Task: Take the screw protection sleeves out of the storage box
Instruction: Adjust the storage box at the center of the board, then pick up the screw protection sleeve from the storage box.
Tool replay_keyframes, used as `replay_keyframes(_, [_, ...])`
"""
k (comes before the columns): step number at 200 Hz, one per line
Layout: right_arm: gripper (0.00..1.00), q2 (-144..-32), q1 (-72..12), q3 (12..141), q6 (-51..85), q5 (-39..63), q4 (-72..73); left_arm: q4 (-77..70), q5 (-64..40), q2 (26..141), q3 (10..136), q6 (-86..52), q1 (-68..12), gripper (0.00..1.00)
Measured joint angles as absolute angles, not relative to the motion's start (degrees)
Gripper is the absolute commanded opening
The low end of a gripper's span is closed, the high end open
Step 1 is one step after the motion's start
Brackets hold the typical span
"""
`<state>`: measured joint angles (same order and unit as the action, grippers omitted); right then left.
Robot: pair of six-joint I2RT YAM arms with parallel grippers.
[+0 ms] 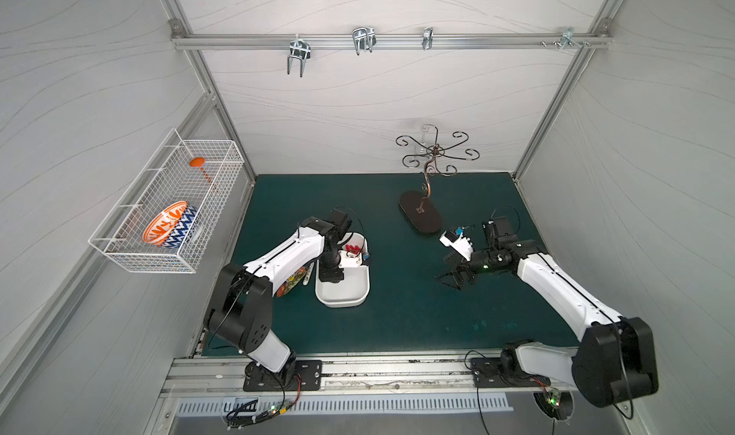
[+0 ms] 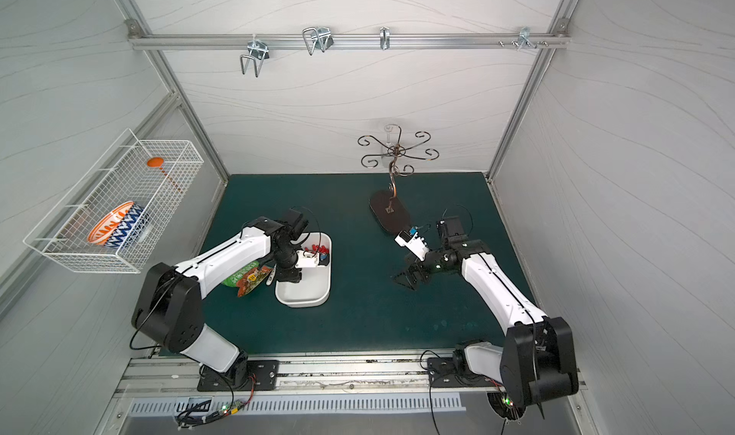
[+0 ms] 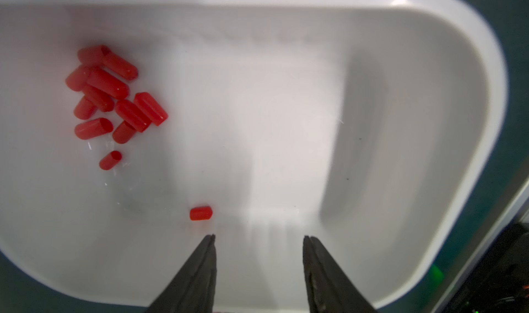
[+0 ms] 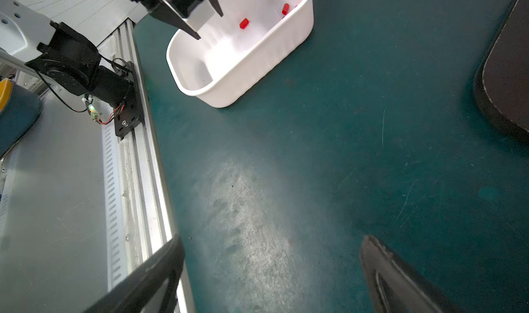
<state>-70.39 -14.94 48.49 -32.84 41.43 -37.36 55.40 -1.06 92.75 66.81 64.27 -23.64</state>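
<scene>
The white storage box (image 1: 343,302) (image 2: 303,301) lies left of centre on the green mat. Inside it, several red screw protection sleeves (image 3: 114,97) (image 1: 352,248) (image 2: 318,249) are bunched at its far end. One lone sleeve (image 3: 201,213) (image 4: 244,23) lies just ahead of a fingertip (image 3: 210,240), and another (image 3: 110,160) lies near the bunch. My left gripper (image 3: 259,236) (image 4: 209,26) hangs over the box's floor (image 3: 286,125), open, with nothing between its fingers. My right gripper (image 1: 453,278) (image 2: 407,280) (image 4: 272,240) is wide open above bare mat, to the right of the box (image 4: 257,68).
A colourful snack packet (image 2: 248,280) and a white pen (image 1: 308,276) lie under the left arm beside the box. A black hook stand (image 1: 420,218) stands behind the right gripper. A wire basket (image 1: 119,254) on the left wall holds a patterned bowl (image 1: 171,228).
</scene>
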Motion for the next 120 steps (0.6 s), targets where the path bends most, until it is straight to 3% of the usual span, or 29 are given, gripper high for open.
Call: replay_keyframes(120, [0.99, -70.3, -15.0, 48.7, -32.8, 41.5, -37.4, 55.5, 2.5, 103.2, 73.1, 73.8, -21.5, 0.56])
